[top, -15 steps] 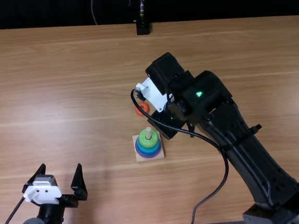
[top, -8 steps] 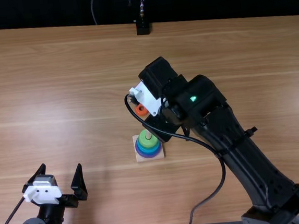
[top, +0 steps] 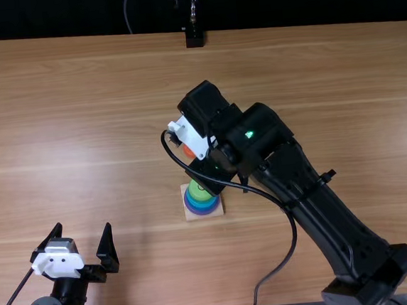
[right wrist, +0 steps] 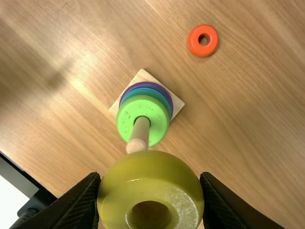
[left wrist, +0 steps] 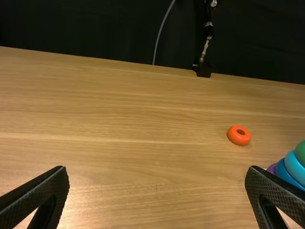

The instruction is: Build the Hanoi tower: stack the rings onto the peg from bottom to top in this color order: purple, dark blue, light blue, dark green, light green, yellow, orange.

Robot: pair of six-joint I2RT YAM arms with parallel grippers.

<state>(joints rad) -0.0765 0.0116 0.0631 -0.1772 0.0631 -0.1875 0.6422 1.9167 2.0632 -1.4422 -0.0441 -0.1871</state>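
– Where to begin?
– At far left. Find the left gripper (top: 84,234) above the near edge of the table (top: 109,132), well apart from the rings.
– Holding something?
– Standing wide open; in the left wrist view, see bare wood between the spread fingers of the left gripper (left wrist: 156,171).
– And moving right?
– Look for the orange ring (right wrist: 194,46), lying flat on the wood, loose, a bit beyond the square wooden base (right wrist: 177,104) as seen from the near edge.
– Anything on that base?
– Count upward: purple ring (left wrist: 271,168), dark blue ring (left wrist: 283,171), light blue ring (left wrist: 294,166), dark green ring (left wrist: 301,152), then light green ring (right wrist: 126,119) on top. All threaded on the upright peg (right wrist: 141,131), with bare wood of peg rising out of the top.
– Farther right now?
– Reach the right gripper (top: 211,174), above the base and partly covering it in the top view, with the arm slanting back to the lower right.
– Open too?
– Closed on the yellow ring (right wrist: 151,176); in the right wrist view, see it clamped from both sides, near the peg's tip. Cannot tell whether touching it.
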